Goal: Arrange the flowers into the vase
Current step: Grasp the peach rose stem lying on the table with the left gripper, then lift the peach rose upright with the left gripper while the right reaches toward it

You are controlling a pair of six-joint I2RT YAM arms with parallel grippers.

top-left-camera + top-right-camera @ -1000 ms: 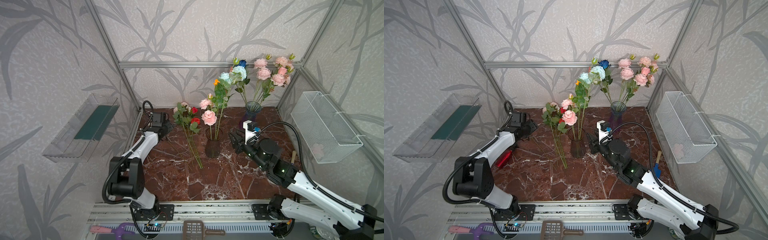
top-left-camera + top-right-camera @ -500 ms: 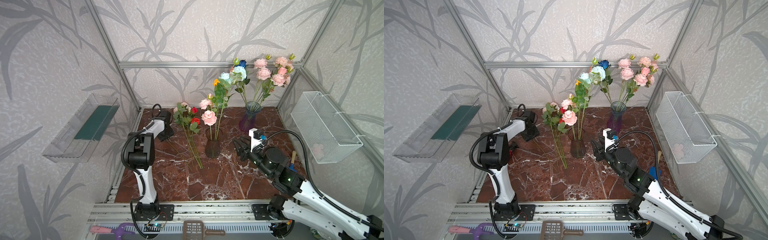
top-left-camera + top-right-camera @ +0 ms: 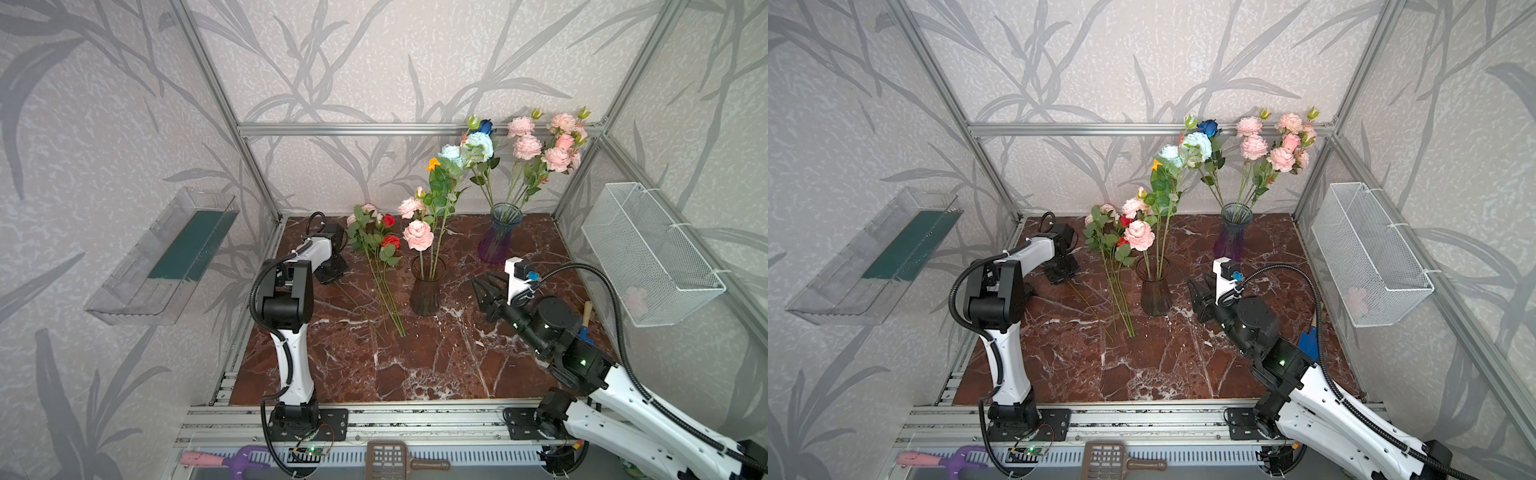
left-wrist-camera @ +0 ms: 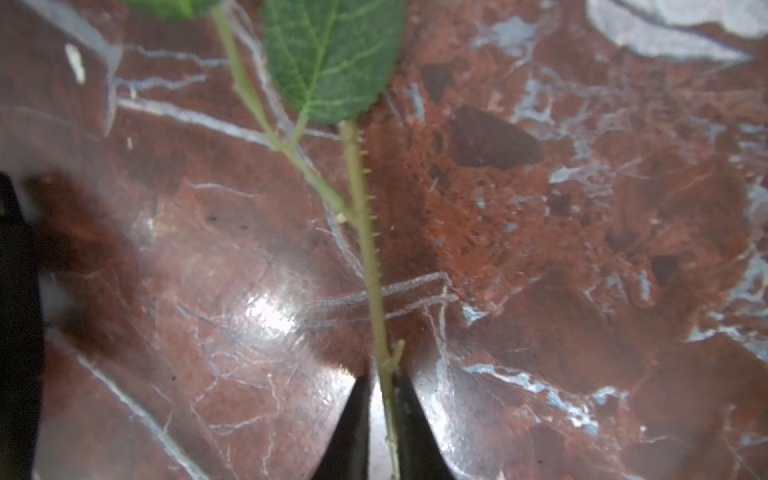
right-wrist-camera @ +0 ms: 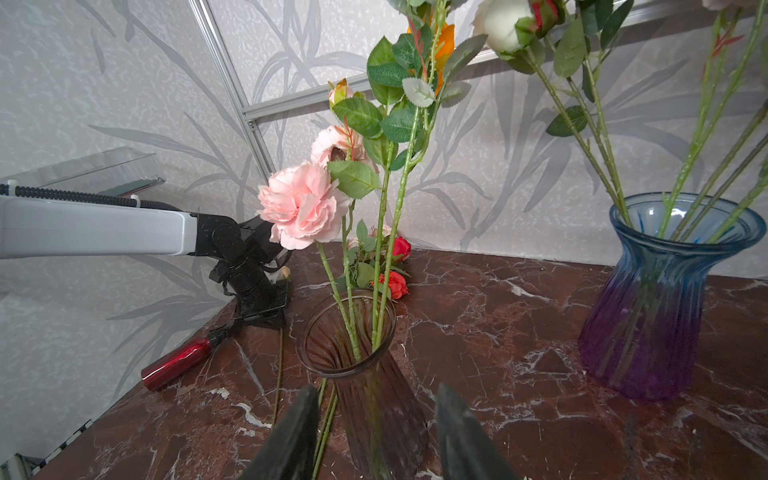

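The left arm reaches forward with its wrist bent down, left hand pinched tight on a flower stem, while the right arm stays high above the table, right hand half spread.

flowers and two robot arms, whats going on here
The left end effector is shut on a stem down at the table, next to the loose flowers lying there. The right end effector is open and empty, facing the dark vase, which already holds a few flowers. The blue vase at the back holds more.
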